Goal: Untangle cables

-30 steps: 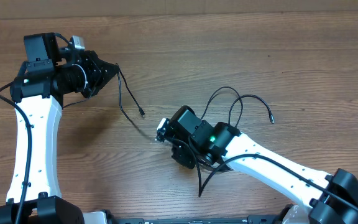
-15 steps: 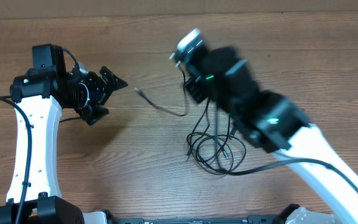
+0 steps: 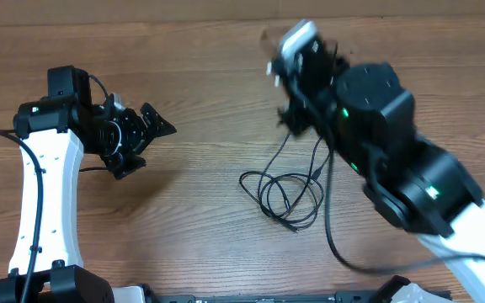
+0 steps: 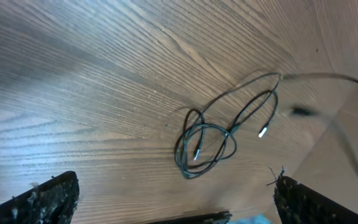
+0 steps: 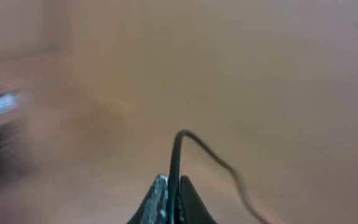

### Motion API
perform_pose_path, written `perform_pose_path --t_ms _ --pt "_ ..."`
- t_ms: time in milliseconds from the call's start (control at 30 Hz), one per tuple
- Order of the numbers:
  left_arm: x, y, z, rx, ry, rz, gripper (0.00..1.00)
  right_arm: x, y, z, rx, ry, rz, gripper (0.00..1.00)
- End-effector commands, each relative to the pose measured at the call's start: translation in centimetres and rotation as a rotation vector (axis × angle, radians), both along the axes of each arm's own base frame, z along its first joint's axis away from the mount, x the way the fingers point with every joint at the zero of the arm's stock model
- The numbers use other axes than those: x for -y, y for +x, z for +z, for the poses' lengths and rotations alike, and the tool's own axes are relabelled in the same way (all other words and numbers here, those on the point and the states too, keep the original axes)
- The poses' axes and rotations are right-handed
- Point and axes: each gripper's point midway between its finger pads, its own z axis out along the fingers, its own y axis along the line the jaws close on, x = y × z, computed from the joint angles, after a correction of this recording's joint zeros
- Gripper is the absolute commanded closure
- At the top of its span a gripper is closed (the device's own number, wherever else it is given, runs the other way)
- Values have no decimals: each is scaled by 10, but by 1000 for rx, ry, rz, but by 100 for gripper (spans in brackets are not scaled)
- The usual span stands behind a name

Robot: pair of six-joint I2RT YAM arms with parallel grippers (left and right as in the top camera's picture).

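Note:
The cables point(image 3: 281, 197) are thin black cords lying in a loose looped tangle on the wood in the middle of the table. One strand rises from the tangle to my right gripper point(image 3: 298, 119), which is lifted high, blurred, and shut on it. The right wrist view shows that strand point(image 5: 178, 154) pinched between the shut fingertips of the right gripper point(image 5: 173, 194). My left gripper point(image 3: 151, 150) stands wide open and holds nothing, well left of the tangle. In the left wrist view the tangle point(image 4: 205, 142) and a silvery plug point(image 4: 263, 132) lie ahead of the open left gripper point(image 4: 179, 202).
The right arm's thicker black wire point(image 3: 335, 246) hangs near the tangle's right side. The raised right arm point(image 3: 394, 151) covers much of the table's right half. The table's back edge point(image 3: 183, 22) runs along the top.
My left gripper has opened and let go of the cable end. The right arm has risen and swung toward the back right with a strand.

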Motion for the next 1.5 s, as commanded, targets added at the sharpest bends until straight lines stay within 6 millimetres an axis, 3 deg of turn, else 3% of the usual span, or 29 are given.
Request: perform_pose_path --t_ms 0,67,133,200,267,467,533,733,900,967,1067,1167,1267,1333,1467 --pt "0 2 1 27 13 -25 0 -35 -45 -35 -198 0 299 96" --pt "-1 2 1 27 13 -25 0 -16 -28 -78 -279 -147 164 96" --pt "-2 2 1 25 21 -24 0 12 -3 -100 -310 -236 -57 96" --pt "-6 2 -2 20 51 -18 1 34 15 -101 -284 -260 -240 96" --pt "-12 2 -5 14 87 -11 1 44 24 -93 -240 -256 -319 96" --pt "-36 0 -15 -12 233 16 0 69 40 -24 -18 -123 -492 96" --pt "-43 -1 -18 -20 279 25 0 88 41 12 98 -68 -584 96" --pt "-51 -2 -20 -28 325 33 0 141 33 81 324 -33 -758 96" --pt "-51 -2 -20 -28 325 33 0 226 31 126 474 21 -1028 96" --pt "-51 -2 -20 -28 325 33 1 268 26 145 551 73 -1157 96" --pt "-51 -2 -20 -28 325 33 0 321 17 164 646 96 -1281 96" --pt "-51 -2 -20 -28 325 33 1 376 18 161 666 15 -1369 96" --pt "-51 -2 -20 -28 325 33 0 443 15 140 618 -86 -1538 96" --pt "-51 -2 -20 -28 325 33 1 481 11 116 555 -58 -1635 96" --pt "-51 -2 -20 -28 325 33 0 542 20 40 322 58 -1681 96"
